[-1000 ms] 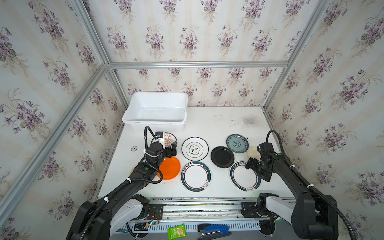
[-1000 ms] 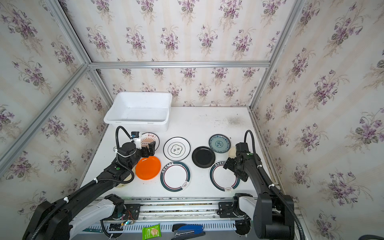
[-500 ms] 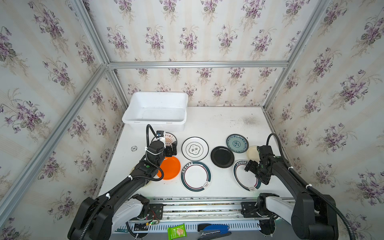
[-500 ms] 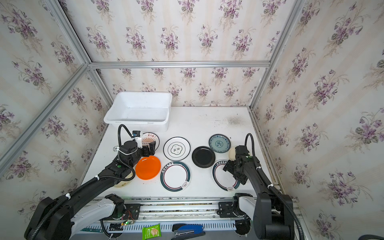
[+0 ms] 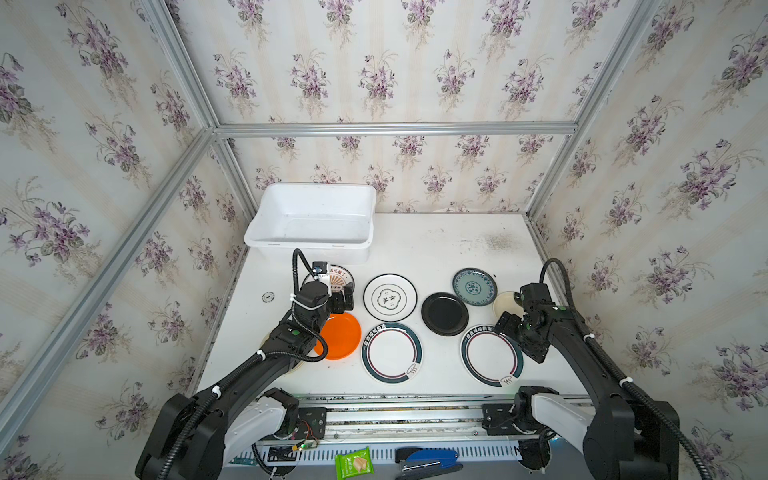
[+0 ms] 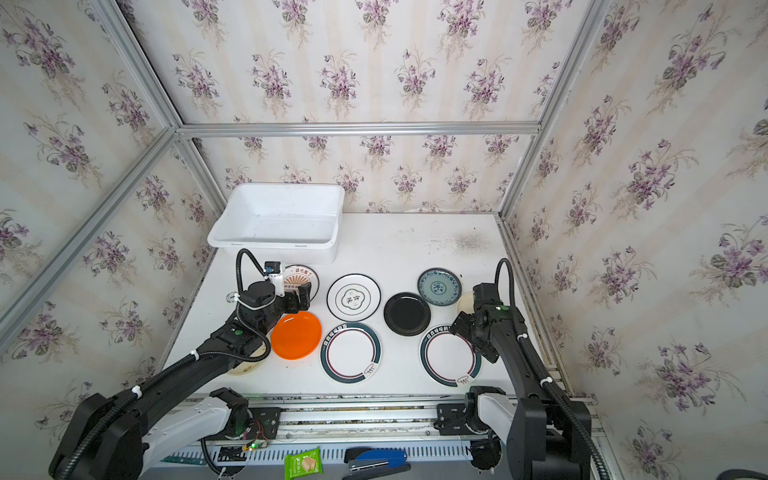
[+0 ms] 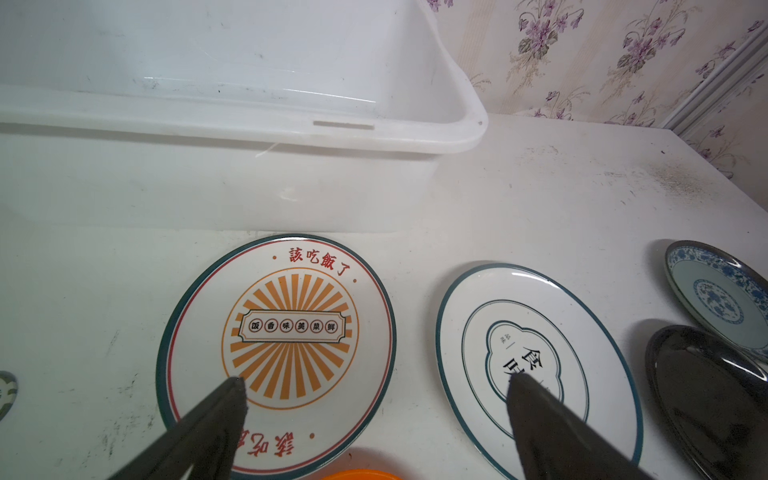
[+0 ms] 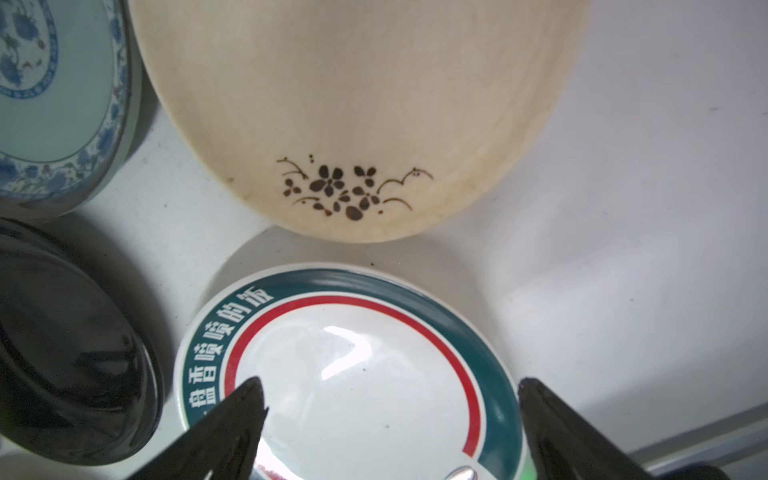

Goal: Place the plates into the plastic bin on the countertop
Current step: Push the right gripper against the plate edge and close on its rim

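Plastic bin [image 5: 309, 252] is still empty at the back left of the counter [image 5: 436, 249], and all nine plates are flat on the counter in front of it, same layout as a second ago. Back row is the sunburst plate [image 7: 291, 324] just before the bin, then the emblem plate [image 7: 540, 316], black plate [image 5: 444, 313], blue patterned plate [image 5: 474, 286] and cream floral plate [image 8: 357, 104], the last partly under the right arm in both top views. Front row is a second cream plate [image 6: 245, 365] mostly hidden under the left arm, the orange plate [image 5: 340, 336], and the left teal-banded plate [image 5: 392, 352] and right teal-banded plate [image 5: 491, 357]. Only real change is that the right arm has shifted slightly around the right teal-banded plate's far rim; that plate was tipped up at its left side half a second ago and now lies flat again. Right gripper [image 8: 389, 388] is spread wide and holds nothing, one finger over the lettered band and the other just outside the rim; contact cannot be told. Left gripper [image 7: 376, 382] has hardly moved and is also spread wide and empty, with one finger over the sunburst plate and one over the emblem plate. So probably no pick has landed yet and the task is at its start. Likely next is closing on a rim, and these thin flat rims look easy to slip off.
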`<state>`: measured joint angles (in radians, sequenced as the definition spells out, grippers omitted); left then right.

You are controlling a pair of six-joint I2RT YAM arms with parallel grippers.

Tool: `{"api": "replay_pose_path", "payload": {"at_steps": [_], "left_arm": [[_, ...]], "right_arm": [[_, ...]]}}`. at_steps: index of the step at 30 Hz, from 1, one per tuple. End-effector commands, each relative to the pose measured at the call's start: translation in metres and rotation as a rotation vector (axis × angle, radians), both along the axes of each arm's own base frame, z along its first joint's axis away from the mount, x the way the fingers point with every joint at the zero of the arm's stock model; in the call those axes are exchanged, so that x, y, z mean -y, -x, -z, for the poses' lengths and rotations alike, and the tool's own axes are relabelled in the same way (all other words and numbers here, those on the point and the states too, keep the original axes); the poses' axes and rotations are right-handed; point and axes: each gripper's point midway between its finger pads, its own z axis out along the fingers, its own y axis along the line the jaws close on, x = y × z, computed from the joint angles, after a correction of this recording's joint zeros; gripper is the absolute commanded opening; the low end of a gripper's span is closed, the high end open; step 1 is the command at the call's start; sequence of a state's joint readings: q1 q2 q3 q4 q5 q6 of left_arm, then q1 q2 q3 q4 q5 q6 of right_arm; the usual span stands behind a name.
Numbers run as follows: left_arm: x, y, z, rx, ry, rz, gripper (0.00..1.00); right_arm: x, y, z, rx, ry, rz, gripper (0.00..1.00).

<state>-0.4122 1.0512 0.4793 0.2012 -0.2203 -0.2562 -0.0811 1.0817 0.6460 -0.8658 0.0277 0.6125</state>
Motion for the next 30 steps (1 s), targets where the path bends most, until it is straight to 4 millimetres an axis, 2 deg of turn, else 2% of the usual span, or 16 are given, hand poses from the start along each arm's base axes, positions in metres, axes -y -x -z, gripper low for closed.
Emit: {"api": "replay_pose_path", "payload": {"at_steps": [1,7,12,19,25,30], "left_arm": [[-0.003,-0.002,-0.003,0.014,0.003,-0.022,1.0],[-0.005,-0.001,-0.002,0.012,-0.003,-0.028,1.0],[-0.007,-0.001,-0.003,0.013,-0.01,-0.037,1.0],[-0.01,-0.002,-0.001,0.008,-0.011,-0.056,1.0],[-0.013,-0.001,-0.001,0.004,-0.018,-0.072,1.0],[-0.013,-0.001,0.0,0.001,-0.017,-0.076,1.0]], "right_arm": [[0.008,0.014,0.003,-0.072,0.046,0.025,0.99],[0.006,0.021,0.018,-0.138,0.03,0.047,0.99],[-0.009,0.022,0.033,-0.125,-0.061,0.066,0.99],[-0.021,0.018,0.035,-0.067,-0.131,0.075,0.99],[-0.033,0.017,0.044,-0.07,-0.201,0.078,0.95],[-0.036,0.013,0.043,-0.05,-0.221,0.083,0.91]]}}
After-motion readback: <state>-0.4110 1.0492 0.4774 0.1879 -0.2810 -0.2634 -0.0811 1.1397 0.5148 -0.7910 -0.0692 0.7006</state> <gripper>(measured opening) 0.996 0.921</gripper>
